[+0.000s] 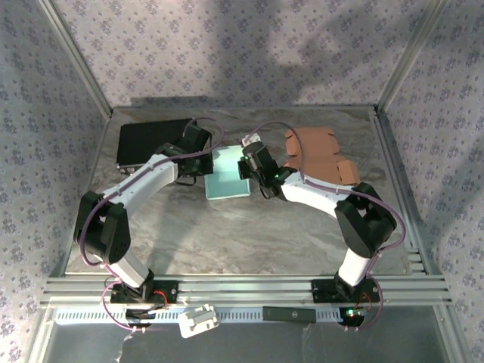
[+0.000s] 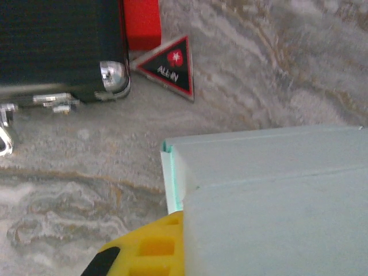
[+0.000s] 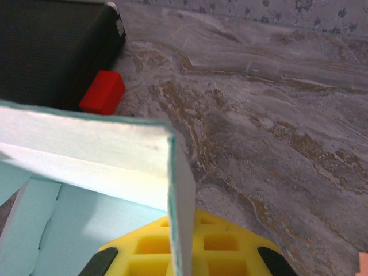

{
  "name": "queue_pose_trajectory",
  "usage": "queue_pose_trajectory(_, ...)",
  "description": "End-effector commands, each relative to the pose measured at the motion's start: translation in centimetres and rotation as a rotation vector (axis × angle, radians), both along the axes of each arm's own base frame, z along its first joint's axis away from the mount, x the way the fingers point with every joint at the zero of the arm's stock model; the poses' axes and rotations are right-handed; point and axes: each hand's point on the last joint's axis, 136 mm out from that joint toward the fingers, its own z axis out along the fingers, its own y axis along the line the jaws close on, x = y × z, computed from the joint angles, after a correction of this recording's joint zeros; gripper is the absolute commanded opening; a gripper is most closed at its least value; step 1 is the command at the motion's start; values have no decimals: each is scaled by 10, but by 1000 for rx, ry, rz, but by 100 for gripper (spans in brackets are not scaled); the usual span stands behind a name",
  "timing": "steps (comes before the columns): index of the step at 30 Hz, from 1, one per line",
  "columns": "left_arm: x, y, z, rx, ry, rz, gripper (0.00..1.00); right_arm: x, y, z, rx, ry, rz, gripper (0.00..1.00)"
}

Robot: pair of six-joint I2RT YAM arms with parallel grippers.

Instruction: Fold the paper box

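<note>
Yellow fingers [image 3: 224,247] of the right gripper [image 3: 181,256] are clamped on a raised wall of the pale green paper box [image 1: 227,175] at the middle of the table [image 1: 249,227], the left gripper [image 1: 200,155] is closed on its other edge, and the fold is best pressed squarely along the crease.

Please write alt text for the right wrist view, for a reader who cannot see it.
The right gripper, with yellow fingers, is shut on an upright wall of the pale teal paper box. Behind, a red block lies beside a black case on the marbled table.
</note>
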Motion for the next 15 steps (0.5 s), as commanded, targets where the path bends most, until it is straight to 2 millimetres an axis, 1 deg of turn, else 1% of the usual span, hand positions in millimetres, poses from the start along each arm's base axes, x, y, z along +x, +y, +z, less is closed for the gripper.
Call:
queue_pose_trajectory(1,23,-29,34,-140,-162,-72,0,-3,37,26,138,-108,121,0)
queue_pose_trajectory(7,20,-35,26,-208,-231,-102,0,-14,46,13,180,-173,205,0)
queue_pose_trajectory(11,17,-38,19,-229,-276,-120,0,-18,45,5,192,-220,226,0)
queue_pose_trajectory(15,12,-39,8,-224,-267,-134,0,-20,44,-5,193,-211,222,0)
